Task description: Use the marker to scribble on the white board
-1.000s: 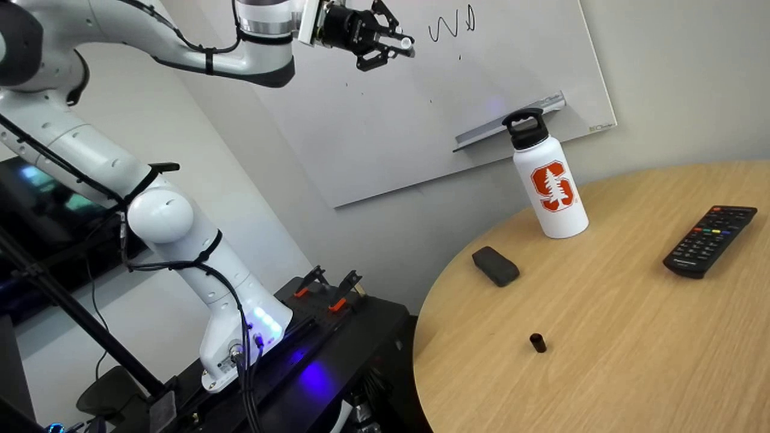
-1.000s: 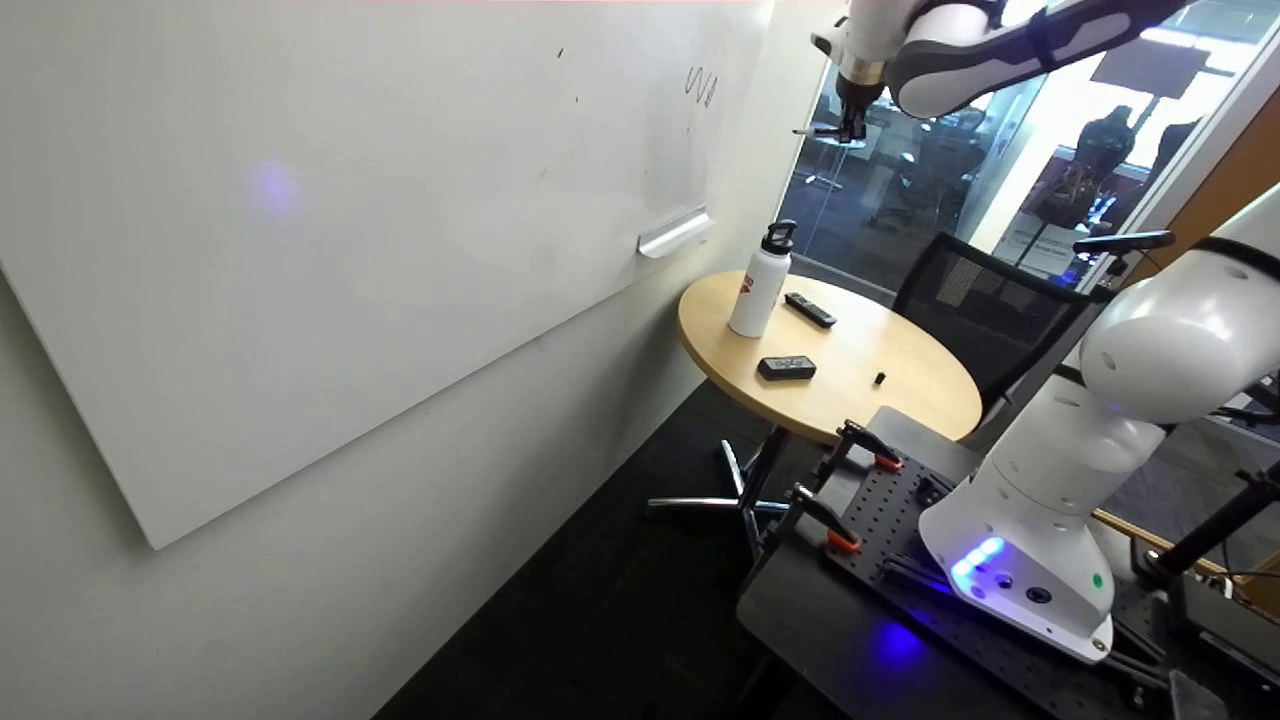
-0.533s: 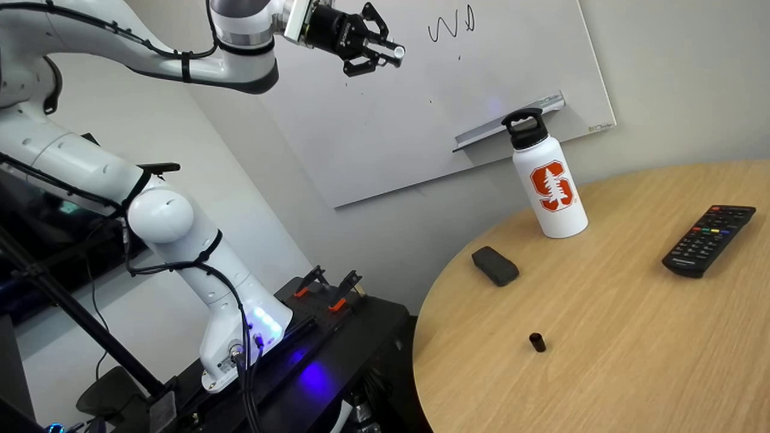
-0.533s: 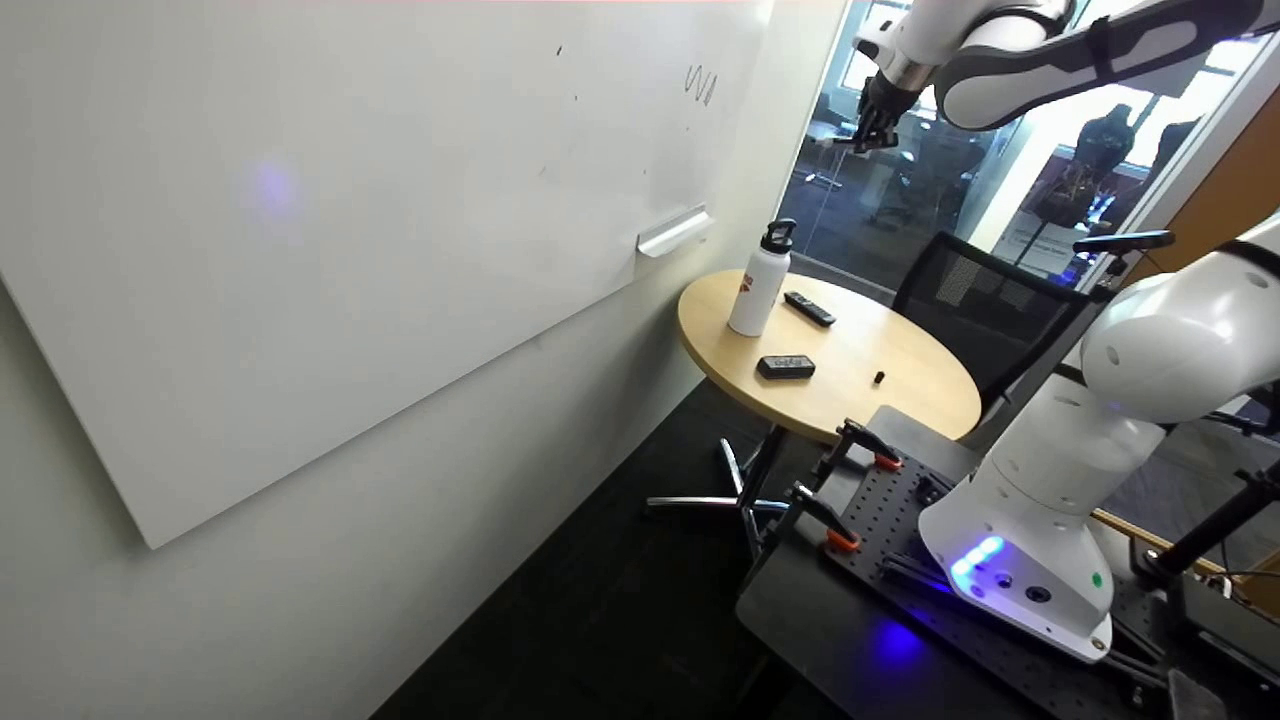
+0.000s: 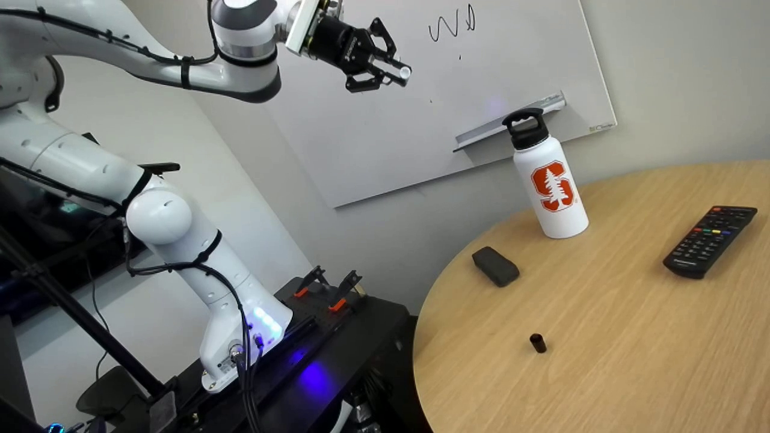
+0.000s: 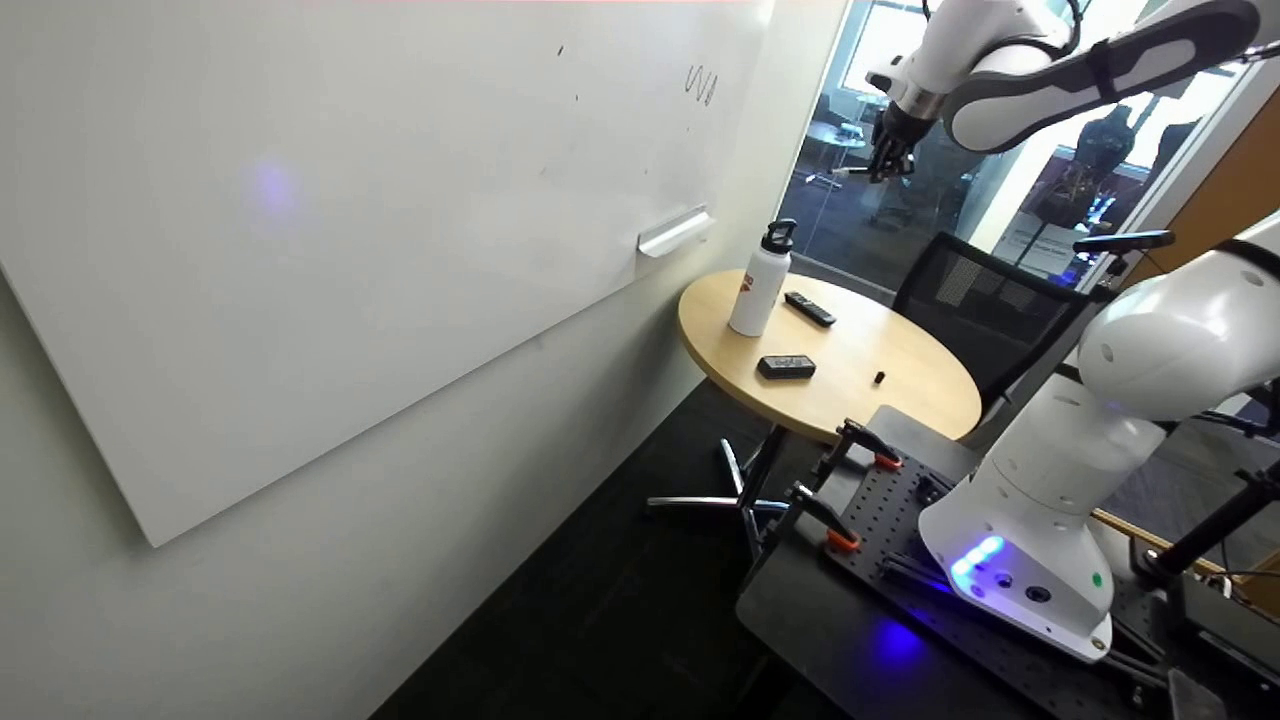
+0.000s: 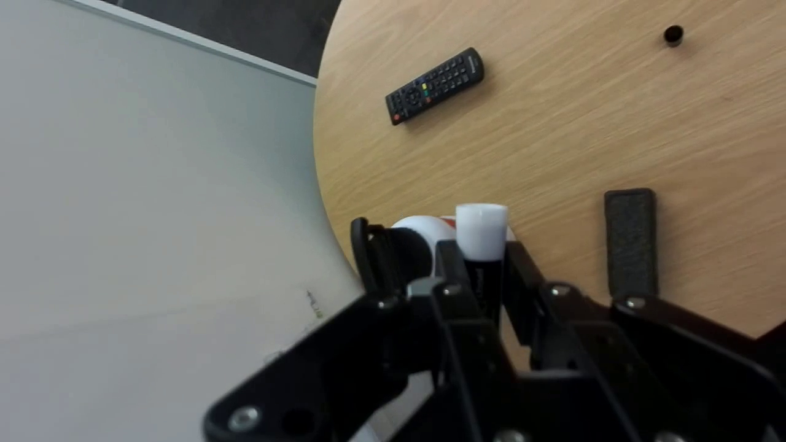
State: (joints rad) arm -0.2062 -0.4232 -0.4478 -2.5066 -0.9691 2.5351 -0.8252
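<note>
A black two-fingered gripper pinches a slim white-and-black marker, jaws pressed on its dark barrel and white end jutting out, well apart from a large flat white board in a thin grey frame. The pick-up is done. In an exterior view, thin dark strokes stand on the board between one and two o'clock from the gripper; who drew them cannot be told. If they are the robot's work, the scribble looks made and only setting the marker down may remain; if not, the tip has yet to meet the board.

The strokes read loosely as a "W" or "N" beside a "D"-like loop. At four o'clock from the gripper, a white cylindrical bottle with a black loop-handled lid carries a red "S" with a white tree. From the bottle, a long black remote control lies between three and four o'clock, a black rectangular block at seven, a small black cylinder, perhaps the marker's cap, at six. Lettering on remote control, block and marker is illegible, as is a label by a corner of the board.
</note>
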